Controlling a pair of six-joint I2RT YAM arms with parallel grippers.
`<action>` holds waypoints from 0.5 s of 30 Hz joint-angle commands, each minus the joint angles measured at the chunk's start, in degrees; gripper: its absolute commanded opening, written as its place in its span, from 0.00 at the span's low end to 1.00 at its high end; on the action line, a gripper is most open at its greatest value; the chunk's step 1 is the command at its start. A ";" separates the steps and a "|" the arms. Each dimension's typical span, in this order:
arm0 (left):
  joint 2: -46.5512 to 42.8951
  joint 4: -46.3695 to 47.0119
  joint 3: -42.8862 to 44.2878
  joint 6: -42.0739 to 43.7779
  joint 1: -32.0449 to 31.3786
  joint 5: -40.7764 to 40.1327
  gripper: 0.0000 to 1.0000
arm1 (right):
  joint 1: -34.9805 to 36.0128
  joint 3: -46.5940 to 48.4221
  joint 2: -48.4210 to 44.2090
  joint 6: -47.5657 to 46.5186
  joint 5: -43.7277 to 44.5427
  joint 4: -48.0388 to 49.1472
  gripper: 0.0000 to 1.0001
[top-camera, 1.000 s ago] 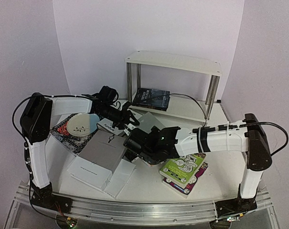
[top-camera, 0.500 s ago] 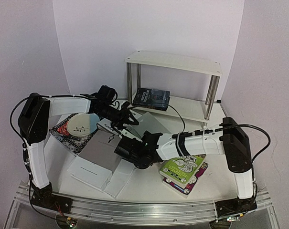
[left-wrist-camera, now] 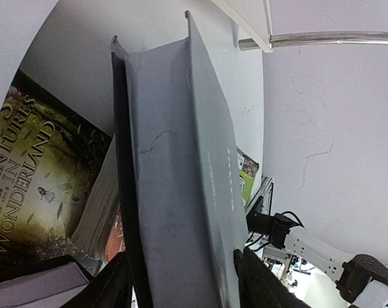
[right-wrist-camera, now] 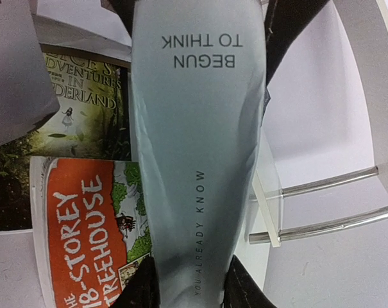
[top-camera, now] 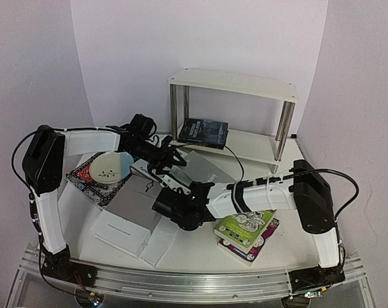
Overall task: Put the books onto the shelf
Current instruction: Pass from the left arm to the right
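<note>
A grey book (top-camera: 204, 168) hangs tilted above the table between my two grippers. My right gripper (right-wrist-camera: 194, 260) is shut on its spine end, the fingers pressing both faces of the grey book (right-wrist-camera: 197, 128). My left gripper (left-wrist-camera: 181, 253) flanks the other end of the grey book (left-wrist-camera: 181, 160); whether its fingers still press the book is unclear. In the top view the left gripper (top-camera: 171, 157) is near the shelf's left legs and the right gripper (top-camera: 183, 196) is below it. The shelf (top-camera: 232, 82) stands at the back, a dark book (top-camera: 203, 131) on its lower board.
Under the grey book lie an Alice in Wonderland book (right-wrist-camera: 78, 109) and an orange Treehouse book (right-wrist-camera: 78, 237). A lime green book (top-camera: 245, 224) tops a magenta one (top-camera: 261, 245) at the right. Big pale books (top-camera: 133, 215) lie front left. A black-red placemat (top-camera: 91, 183) carries a pale disc (top-camera: 113, 165).
My right arm has shifted a little to the left, and its gripper now holds the grey book's near end. The left arm has hardly moved.
</note>
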 commanded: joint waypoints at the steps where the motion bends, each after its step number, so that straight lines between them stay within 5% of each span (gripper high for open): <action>1: -4.72 1.08 -0.58 -0.67 0.16 -1.56 0.62 | 0.02 -0.38 -4.72 -2.10 5.88 -2.30 0.27; 9: -10.63 2.33 -1.74 -0.42 0.17 -7.60 0.78 | 0.01 -5.60 -12.56 -12.82 3.65 1.98 0.25; 15: -17.11 2.38 -3.01 0.35 0.91 -15.19 0.81 | -0.97 -11.81 -18.40 -27.70 -2.94 9.50 0.26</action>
